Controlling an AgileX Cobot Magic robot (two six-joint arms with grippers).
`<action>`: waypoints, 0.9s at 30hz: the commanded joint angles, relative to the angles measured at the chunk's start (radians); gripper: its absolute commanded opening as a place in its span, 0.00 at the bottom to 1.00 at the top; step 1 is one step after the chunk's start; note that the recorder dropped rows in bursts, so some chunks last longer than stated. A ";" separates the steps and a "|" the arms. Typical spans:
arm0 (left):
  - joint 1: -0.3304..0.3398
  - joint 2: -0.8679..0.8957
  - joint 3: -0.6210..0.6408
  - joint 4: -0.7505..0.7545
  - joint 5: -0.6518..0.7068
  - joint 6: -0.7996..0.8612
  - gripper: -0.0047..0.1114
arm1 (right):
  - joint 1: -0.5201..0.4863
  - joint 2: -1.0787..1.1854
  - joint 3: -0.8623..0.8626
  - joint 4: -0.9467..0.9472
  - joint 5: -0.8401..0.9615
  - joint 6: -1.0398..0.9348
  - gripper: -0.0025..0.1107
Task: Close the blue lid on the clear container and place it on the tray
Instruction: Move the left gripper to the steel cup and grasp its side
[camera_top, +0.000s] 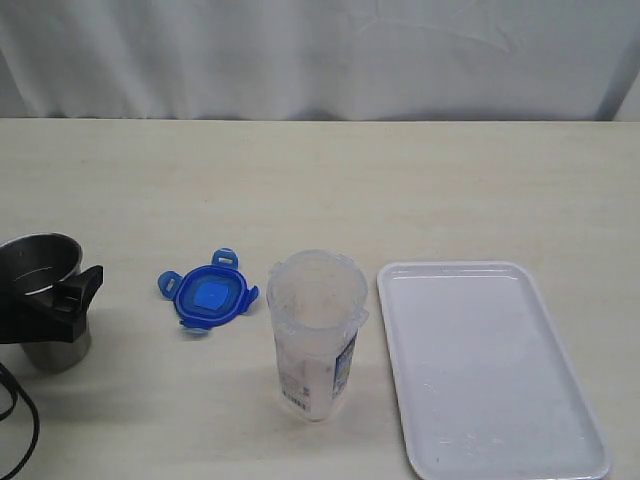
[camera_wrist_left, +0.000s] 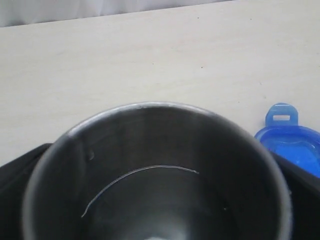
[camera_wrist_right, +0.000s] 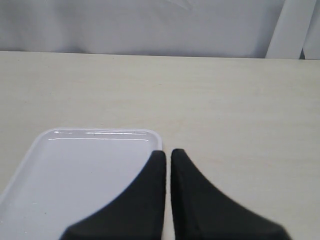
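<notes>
The clear container (camera_top: 315, 335) stands upright and open-topped on the table, with a label low on its side. The blue lid (camera_top: 208, 293) lies flat on the table to its left, flaps spread; one edge of it shows as the blue lid (camera_wrist_left: 295, 142) in the left wrist view. The white tray (camera_top: 490, 370) lies right of the container with nothing on it. My left gripper (camera_wrist_left: 160, 200) is open, one black finger on each side of a steel cup (camera_top: 45, 300). My right gripper (camera_wrist_right: 168, 156) is shut and holds nothing, held short of the tray.
The steel cup (camera_wrist_left: 155, 165) stands at the table's left edge, left of the lid. A cable (camera_top: 20, 420) loops at the lower left. A white curtain (camera_top: 320, 55) hangs behind the table's far edge.
</notes>
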 joint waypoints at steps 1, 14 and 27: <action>0.003 -0.001 -0.005 0.000 -0.034 -0.006 0.94 | 0.001 -0.004 0.003 0.000 -0.003 -0.003 0.06; 0.003 -0.001 -0.005 0.022 0.094 -0.006 0.94 | 0.001 -0.004 0.003 0.000 -0.003 -0.003 0.06; 0.003 -0.001 -0.005 0.022 0.139 -0.004 0.94 | 0.001 -0.004 0.003 0.000 -0.003 -0.003 0.06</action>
